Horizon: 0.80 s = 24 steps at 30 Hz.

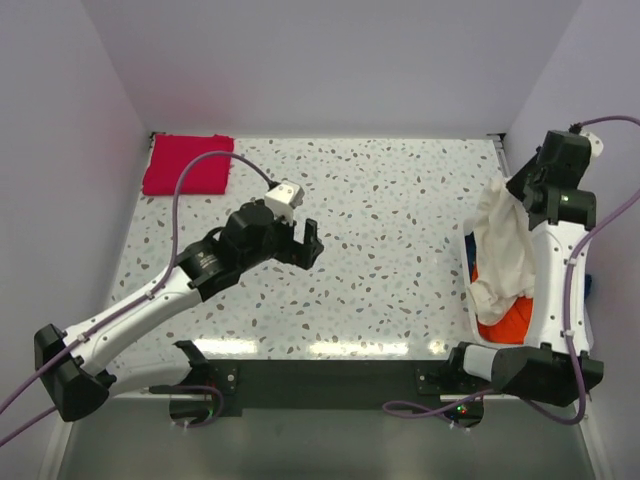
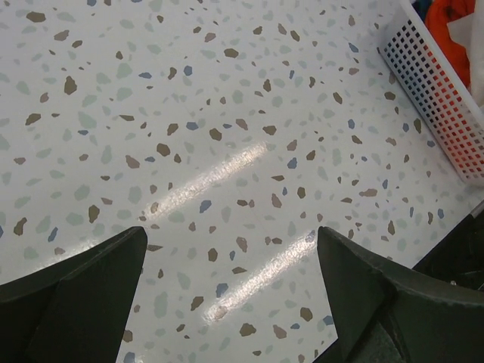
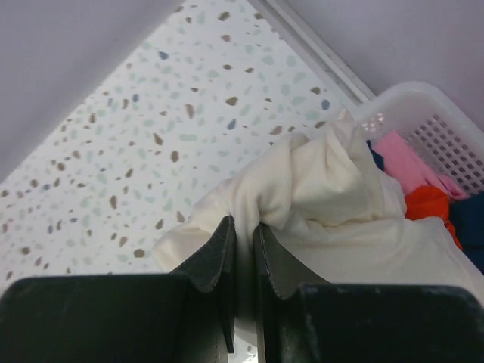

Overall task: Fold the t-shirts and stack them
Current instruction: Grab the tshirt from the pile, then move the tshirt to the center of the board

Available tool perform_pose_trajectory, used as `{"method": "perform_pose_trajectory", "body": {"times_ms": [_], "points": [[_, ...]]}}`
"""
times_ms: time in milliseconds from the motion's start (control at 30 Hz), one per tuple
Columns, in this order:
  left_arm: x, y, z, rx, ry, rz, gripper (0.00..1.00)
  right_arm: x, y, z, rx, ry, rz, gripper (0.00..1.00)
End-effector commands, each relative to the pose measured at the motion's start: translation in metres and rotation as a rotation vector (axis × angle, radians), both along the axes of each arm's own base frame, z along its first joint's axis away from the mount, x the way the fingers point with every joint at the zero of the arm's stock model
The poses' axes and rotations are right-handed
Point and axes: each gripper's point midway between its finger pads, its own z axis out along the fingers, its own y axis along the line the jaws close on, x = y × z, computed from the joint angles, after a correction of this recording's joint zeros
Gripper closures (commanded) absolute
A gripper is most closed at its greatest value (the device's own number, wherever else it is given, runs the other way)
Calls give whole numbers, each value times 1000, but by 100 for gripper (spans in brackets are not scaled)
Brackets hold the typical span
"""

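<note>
table (image 1: 400, 200): one, speckled, hard and smooth, so cloth is judged to slide on it. basket (image 3: 446, 128): one, white, at the right edge. cream tee (image 1: 505, 245): one, the largest garment, hanging from the right gripper (image 3: 246, 249) with its lower part down in the basket. the jaws are nearly closed on a bunched fold of it. judged light, limp and non-fragile; it will sag and twist from a single pinch, so a better hold is a shoulder seam or hem corner, one per arm. red tee (image 1: 187, 164): one, lying flat in a folded shape at the far left corner, well apart from the rest. orange tee (image 3: 427, 204): one, crumpled in the basket. pink cloth (image 3: 404, 162) and dark blue cloth (image 3: 465, 219): one each, partly hidden, garment type cannot be told. left gripper (image 2: 231, 265): wide apart, empty, over bare table.
</note>
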Motion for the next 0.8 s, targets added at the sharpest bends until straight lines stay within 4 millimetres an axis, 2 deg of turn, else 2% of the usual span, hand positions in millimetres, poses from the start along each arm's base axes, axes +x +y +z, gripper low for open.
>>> {"method": "perform_pose_trajectory", "body": {"times_ms": [0, 167, 200, 267, 300, 367, 400, 467, 500, 567, 600, 700, 733, 767], "points": [[18, 16, 37, -93, -63, 110, 0, 10, 36, 64, 32, -177, 215, 99], [37, 50, 43, -150, -64, 222, 0, 16, 84, 107, 65, -297, 392, 100], [38, 52, 44, -153, -68, 230, 0, 18, 109, 120, 65, -326, 459, 99], [41, 58, 45, -156, -69, 254, 0, 23, 137, 128, 76, -350, 532, 98], [41, 60, 43, -153, -66, 261, 0, 23, 159, 136, 93, -372, 592, 98], [43, 68, 43, -154, -67, 297, 0, 29, 184, 143, 126, -402, 650, 98], [44, 70, 43, -154, -69, 304, 0, 27, 209, 147, 143, -414, 711, 98], [47, 79, 45, -158, -77, 337, 0, 28, 234, 154, 163, -440, 765, 98], [48, 82, 44, -156, -76, 346, 0, 29, 260, 153, 183, -434, 824, 98], [50, 90, 42, -154, -74, 370, 0, 29, 289, 153, 193, -427, 881, 99], [51, 93, 41, -153, -72, 380, 0, 27, 316, 154, 197, -418, 936, 99], [54, 100, 41, -154, -72, 402, 0, 23, 351, 154, 209, -412, 1007, 99], [54, 101, 40, -152, -70, 406, 0, 28, 363, 147, 224, -395, 1021, 99], [55, 103, 39, -154, -67, 411, 0, 24, 374, 155, 236, -409, 1047, 99]]}}
